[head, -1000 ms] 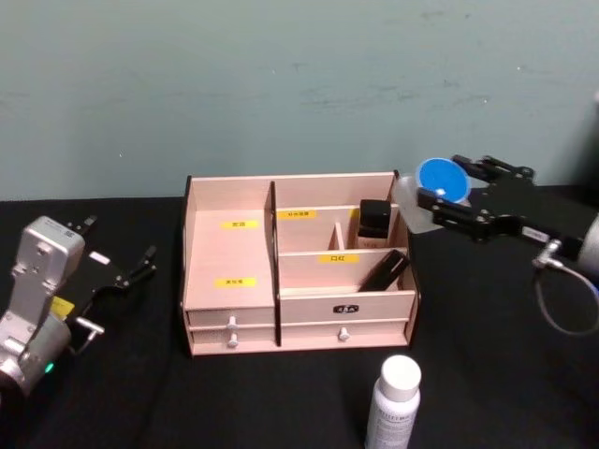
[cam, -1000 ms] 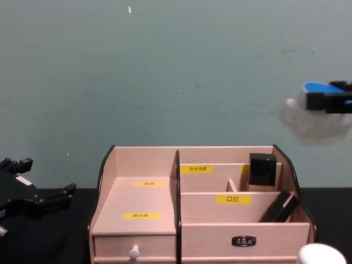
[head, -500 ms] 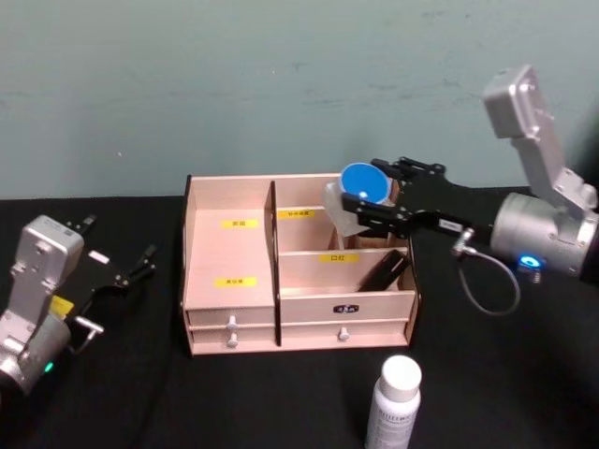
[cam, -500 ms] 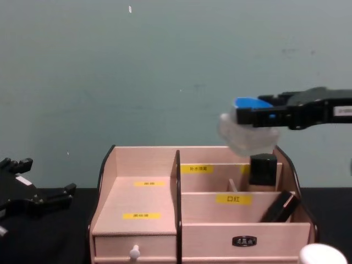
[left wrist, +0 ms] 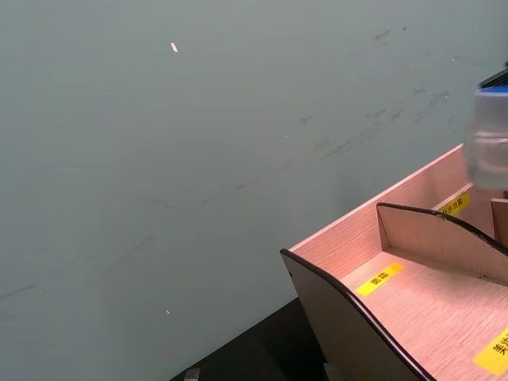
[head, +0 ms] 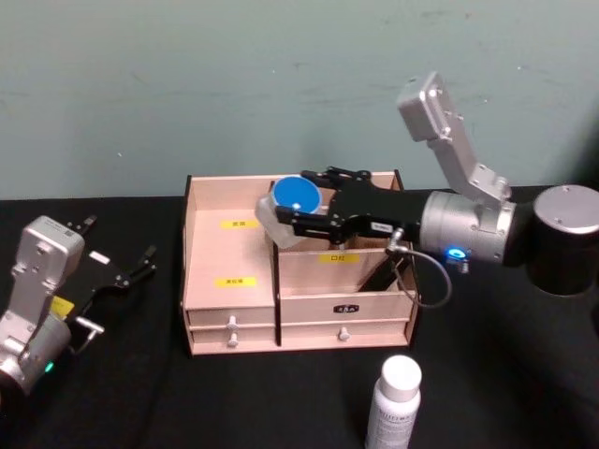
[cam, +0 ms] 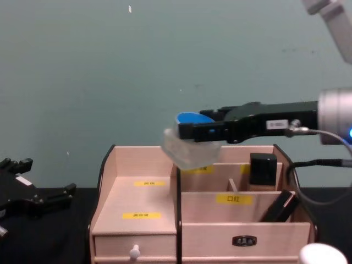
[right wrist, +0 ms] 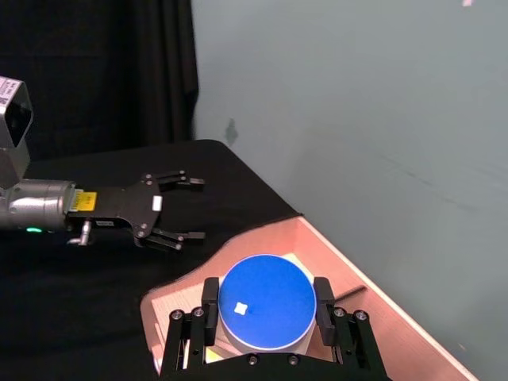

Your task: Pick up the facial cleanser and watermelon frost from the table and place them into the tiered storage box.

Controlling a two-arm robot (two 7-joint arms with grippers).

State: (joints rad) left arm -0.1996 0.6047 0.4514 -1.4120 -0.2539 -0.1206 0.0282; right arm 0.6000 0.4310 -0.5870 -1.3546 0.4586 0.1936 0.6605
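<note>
One jar [head: 281, 213] sits clamped in the right gripper [head: 301, 201], box [head: 229, 257] just below; placing seems underway, likely needing lowering then release, bottle [head: 393, 407] well apart, left gripper [head: 122, 238] idle, spread.

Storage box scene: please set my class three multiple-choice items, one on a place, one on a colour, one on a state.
1. Where is the jar relative to the storage box?
A. underneath it
B. in the air above it
C. standing in front of it

2. What colour is the jar's lid?
A. blue
B. red
C. green

3. What state is the left gripper in?
A. shut on the jar
B. shut on nothing
C. open

Answers:
1 B: the right gripper holds it over the box in the chest view.
2 A: the right wrist view shows the lid plainly blue.
3 C: its jaws stand apart around nothing.
</note>
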